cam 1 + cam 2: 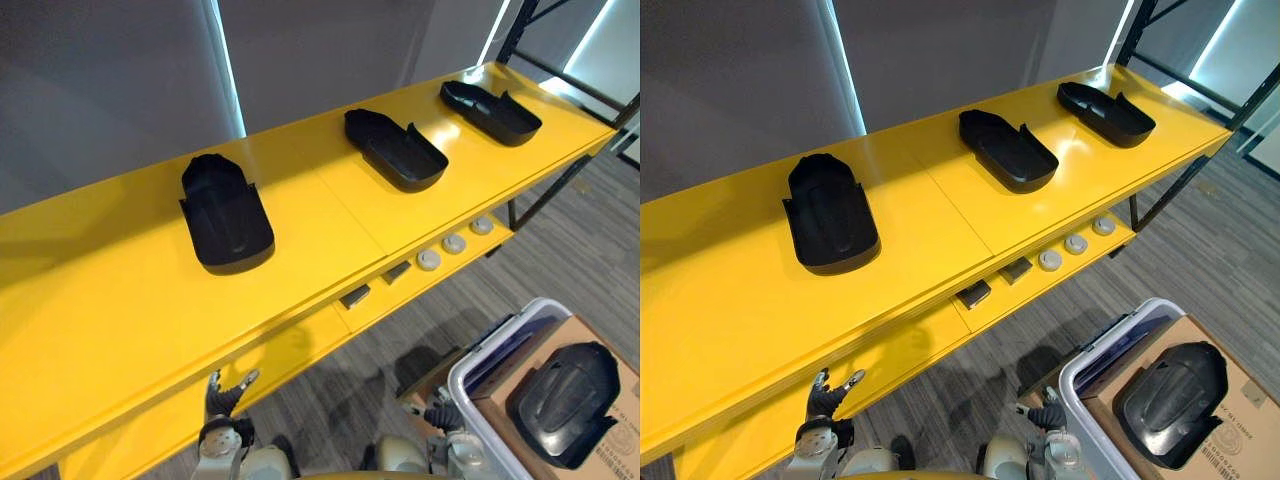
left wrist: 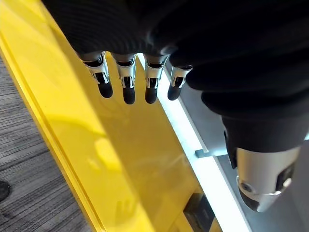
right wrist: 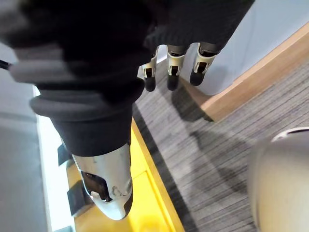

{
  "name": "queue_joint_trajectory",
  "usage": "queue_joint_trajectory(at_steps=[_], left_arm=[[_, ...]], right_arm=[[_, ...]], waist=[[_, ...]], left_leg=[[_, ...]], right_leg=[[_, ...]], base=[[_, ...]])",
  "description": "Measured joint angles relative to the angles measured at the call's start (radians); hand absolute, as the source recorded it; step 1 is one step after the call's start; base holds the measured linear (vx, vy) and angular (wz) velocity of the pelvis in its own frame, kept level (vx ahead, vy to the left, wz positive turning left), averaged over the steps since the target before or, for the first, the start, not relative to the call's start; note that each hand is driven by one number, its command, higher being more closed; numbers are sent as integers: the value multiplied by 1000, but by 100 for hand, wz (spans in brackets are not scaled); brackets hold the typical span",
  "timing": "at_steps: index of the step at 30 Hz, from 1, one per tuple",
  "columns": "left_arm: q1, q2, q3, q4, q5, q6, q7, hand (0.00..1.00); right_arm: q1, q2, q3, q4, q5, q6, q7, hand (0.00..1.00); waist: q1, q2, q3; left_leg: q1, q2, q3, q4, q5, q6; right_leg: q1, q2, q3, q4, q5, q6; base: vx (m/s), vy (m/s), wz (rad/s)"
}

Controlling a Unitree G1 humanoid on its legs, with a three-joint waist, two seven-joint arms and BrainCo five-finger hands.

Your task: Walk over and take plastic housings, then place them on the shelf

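Both eye views look steeply down from head height and share the yellow shelf (image 1: 110, 300), its plastic housings (image 1: 225, 215) and the cardboard box (image 1: 622, 385) at lower right. The wrist views sit close behind the left hand (image 2: 126, 79), facing the shelf, and the right hand (image 3: 169, 67), facing the carpet (image 3: 212, 154).

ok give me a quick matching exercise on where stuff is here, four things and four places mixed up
Things:
1 nearest housing
2 farthest housing
3 white discs
4 left robot hand

Places:
a far right end of the top shelf
b on the lower shelf
c on the cardboard box
d low at the robot's left, open and empty

Pairs: 1-c, 2-a, 3-b, 4-d
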Motion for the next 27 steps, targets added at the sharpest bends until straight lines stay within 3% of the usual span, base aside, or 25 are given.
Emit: queue_joint_trajectory(at_steps=[1,2,3,7,11,13,15,16,17,18,19,20,22,24,25,27], left_arm=[[-4,-4,5,11,-2,1,0,0],[-8,-11,7,26,-5,4,0,0],[-24,-30,-1,56,-14,5,-1,0],[-10,-40,-9,75,-31,3,-1,0],[-9,-39,-8,124,-28,5,-4,0],[4,-43,-6,127,-28,12,-4,0],[17,-41,-7,131,-27,23,-4,0],[13,-25,-4,131,-27,25,-4,0],[9,-16,-2,131,-27,25,-4,0],[0,2,3,141,-27,25,-5,0],[-29,8,3,163,-26,26,-6,0],[-36,9,3,166,-26,26,-6,0],[-59,2,-5,178,-24,25,-8,0],[-71,-12,-10,184,-24,25,-10,0],[-67,-27,-15,186,-25,25,-11,0],[-55,-41,-31,186,-29,25,-13,0]], right_arm=[[-18,-8,0,12,-4,-1,0,0],[-47,-24,-2,22,-5,-1,-2,0],[-56,-50,-4,29,-5,-1,-5,0],[-29,-68,-5,27,-7,-1,-5,0],[-23,-66,-20,28,-15,-1,-6,0],[-44,-61,-24,27,-15,0,-9,0],[-59,-49,-9,28,-15,1,-20,0],[-68,-40,-1,27,-15,1,-20,0],[-72,-36,-1,26,-15,1,-20,0],[-72,-31,-2,22,-15,1,-21,0],[-65,-39,-7,23,-14,1,-22,0],[-61,-45,-7,22,-14,1,-22,0],[-50,-57,-20,19,-10,1,-23,0],[-31,-57,-26,18,11,1,-23,0],[-20,-57,-30,17,22,1,-24,0],[-29,-56,-62,18,54,-2,-32,0]], waist=[[4,3,0],[-2,13,5],[-15,42,20],[-13,67,-3],[-29,85,-9],[-30,90,-3],[-29,108,-4],[-28,112,-6],[-29,111,-7],[-33,101,-9],[-40,106,-7],[-43,114,-5],[-63,150,17],[-62,161,27],[-59,148,37],[-54,151,43]], left_leg=[[-13,0,-2,-1,5,-6],[-33,1,-3,-1,17,-9],[-31,14,-8,3,27,-11],[29,24,-14,-26,35,-24],[55,48,43,-57,43,-37],[91,74,154,-94,49,-40],[131,109,279,-126,39,-63],[140,127,331,-123,32,-93],[144,131,349,-118,35,-97],[146,133,348,-112,47,-98],[149,157,338,-91,49,-102],[149,172,335,-74,49,-102],[147,234,294,15,48,-102],[127,278,219,131,52,-93],[94,271,98,205,19,-64],[57,148,-109,233,-71,-92]], right_leg=[[10,11,-3,-61,-3,-5],[43,24,-2,-163,-3,-42],[61,41,3,-198,23,-60],[76,62,67,-214,40,-70],[40,95,172,-258,101,-67],[21,31,10,-269,82,-92],[26,-66,-302,-257,84,-98],[30,-105,-457,-259,102,-114],[33,-109,-499,-273,129,-115],[28,-92,-485,-316,211,-72],[27,-61,-445,-340,246,-50],[26,-49,-432,-347,247,-52],[38,-9,-386,-346,237,-73],[61,8,-360,-346,220,-88],[78,10,-330,-342,205,-94],[85,-4,-262,-321,172,-105]], base=[[-75,-116,-80],[-97,-98,-43],[-102,-85,-28],[-109,-45,-50],[-110,22,-89],[-101,53,-146],[-106,38,-184],[-84,-6,-178],[-17,-42,-151],[39,-90,-107],[49,-157,-97],[82,-206,-81],[78,-159,-69],[29,-85,-49],[52,-22,-76],[61,29,-83]])
